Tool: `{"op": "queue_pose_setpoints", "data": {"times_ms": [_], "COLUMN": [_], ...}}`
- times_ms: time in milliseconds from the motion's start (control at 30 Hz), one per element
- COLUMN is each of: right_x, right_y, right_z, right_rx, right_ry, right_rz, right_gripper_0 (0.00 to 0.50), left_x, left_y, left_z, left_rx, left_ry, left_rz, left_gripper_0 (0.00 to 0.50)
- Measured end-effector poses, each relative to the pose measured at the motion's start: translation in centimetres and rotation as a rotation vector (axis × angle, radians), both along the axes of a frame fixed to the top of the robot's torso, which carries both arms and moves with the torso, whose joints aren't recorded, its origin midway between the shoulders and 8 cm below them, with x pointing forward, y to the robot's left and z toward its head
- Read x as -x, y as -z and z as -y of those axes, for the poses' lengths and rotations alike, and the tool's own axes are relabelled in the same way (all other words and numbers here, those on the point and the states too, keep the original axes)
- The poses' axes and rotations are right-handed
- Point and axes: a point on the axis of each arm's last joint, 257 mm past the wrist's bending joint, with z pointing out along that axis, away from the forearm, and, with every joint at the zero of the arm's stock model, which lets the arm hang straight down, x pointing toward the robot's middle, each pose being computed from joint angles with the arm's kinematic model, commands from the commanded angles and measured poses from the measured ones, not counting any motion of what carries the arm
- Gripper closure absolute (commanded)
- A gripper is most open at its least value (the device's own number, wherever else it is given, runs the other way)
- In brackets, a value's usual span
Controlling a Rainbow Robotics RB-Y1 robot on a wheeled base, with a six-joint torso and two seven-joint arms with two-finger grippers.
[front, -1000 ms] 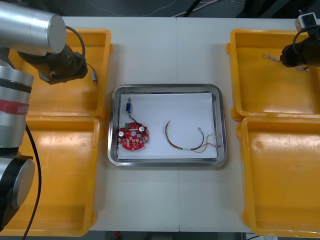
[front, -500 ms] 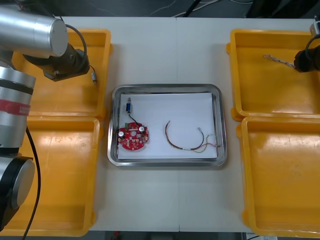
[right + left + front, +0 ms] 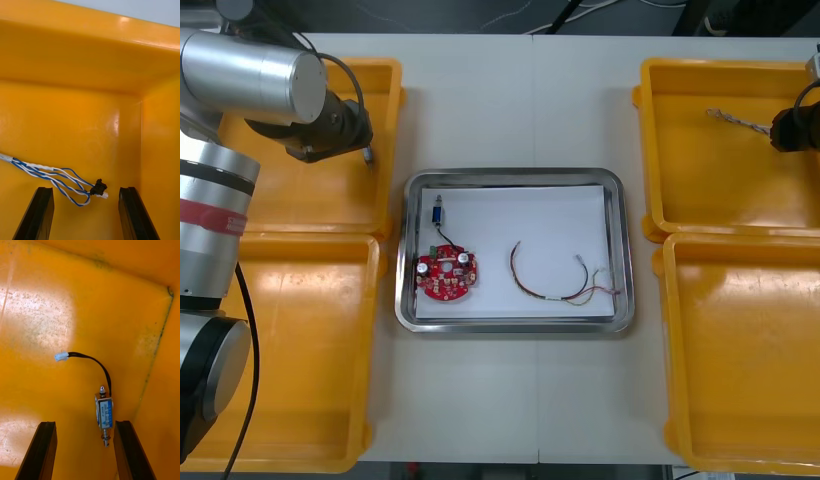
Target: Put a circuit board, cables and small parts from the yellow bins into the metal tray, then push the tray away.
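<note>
A light table (image 3: pixel 510 100) is carrying four yellow plastic bins, two at each side: the far left bin (image 3: pixel 385 80), the near left bin (image 3: pixel 300 350), the far right bin (image 3: pixel 700 190) and the near right bin (image 3: pixel 740 350). Between them a shiny metal tray (image 3: pixel 510 175) with a white inside is sitting.

The silver left arm (image 3: pixel 250 75) is reaching over the far left bin, and the dark right arm (image 3: pixel 792 130) is reaching over the far right bin at the table's edge.

In the tray, a round red circuit board (image 3: pixel 446 277) is lying at the near left corner. A thin red and yellow cable (image 3: pixel 552 297) is curving beside it, toward the tray's right wall. A small metal part (image 3: pixel 437 214) on a black lead is lying just beyond the board.

In the far right bin, a twisted blue and white cable (image 3: pixel 48 174) is lying on the floor. The right gripper (image 3: pixel 86 189) is hovering over it with its fingers spread wide, and the cable's black plug is sitting between them, untouched.

In the far left bin, a second small metal part (image 3: pixel 104 416) is lying near a side wall, its black lead (image 3: pixel 93 362) arching off to a white plug. The left gripper (image 3: pixel 85 423) is hanging above it, fingers released and apart, with the part between them, nearer the wall-side finger.
</note>
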Motion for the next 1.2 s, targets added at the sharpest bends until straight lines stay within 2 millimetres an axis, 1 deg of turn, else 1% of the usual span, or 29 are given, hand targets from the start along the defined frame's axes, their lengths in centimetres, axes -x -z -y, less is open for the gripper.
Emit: {"op": "queue_pose_setpoints", "data": {"times_ms": [100, 200, 333, 433, 567, 667, 967, 1100, 1200], "right_x": [0.0, 0.2, 0.7, 0.8, 0.7, 0.6, 0.2, 0.0, -0.4], "right_y": [0.1, 0.9, 1.7, 2.1, 2.2, 2.0, 1.7, 1.5, 0.9], "right_z": [-0.2, -0.5, -0.1, 0.1, 0.5, 0.5, 0.4, 0.2, 0.2], "right_rx": [-0.021, -0.078, -0.098, -0.113, -0.134, -0.139, -0.160, -0.175, -0.183], "right_ry": [0.003, 0.013, 0.030, 0.043, 0.067, 0.071, 0.080, 0.081, 0.083], "right_rz": [0.003, 0.001, -0.012, -0.013, 0.004, 0.013, 0.042, 0.055, 0.082], "right_gripper_0": [0.000, 0.000, 0.000, 0.000, 0.000, 0.000, 0.000, 0.000, 0.000], "left_x": [-0.4, -0.6, -1.0, -1.7, -3.2, -3.9, -4.5, -5.0, -5.1], "left_y": [-0.4, -0.6, -1.4, -2.2, -2.5, -2.3, -2.6, -2.2, -1.8], "left_z": [0.1, 0.1, -0.3, -0.6, -0.7, -0.9, -1.3, -1.6, -1.9], "left_rx": [0.003, 0.004, -0.013, -0.025, -0.014, -0.009, -0.004, 0.002, 0.002], "left_ry": [0.002, 0.002, -0.007, -0.014, -0.016, -0.023, -0.032, -0.039, -0.045], "left_rz": [0.023, 0.030, 0.049, 0.079, 0.127, 0.135, 0.151, 0.164, 0.160], "left_gripper_0": [0.056, 0.056, 0.058, 0.056, 0.055, 0.057, 0.056, 0.058, 0.058]}}
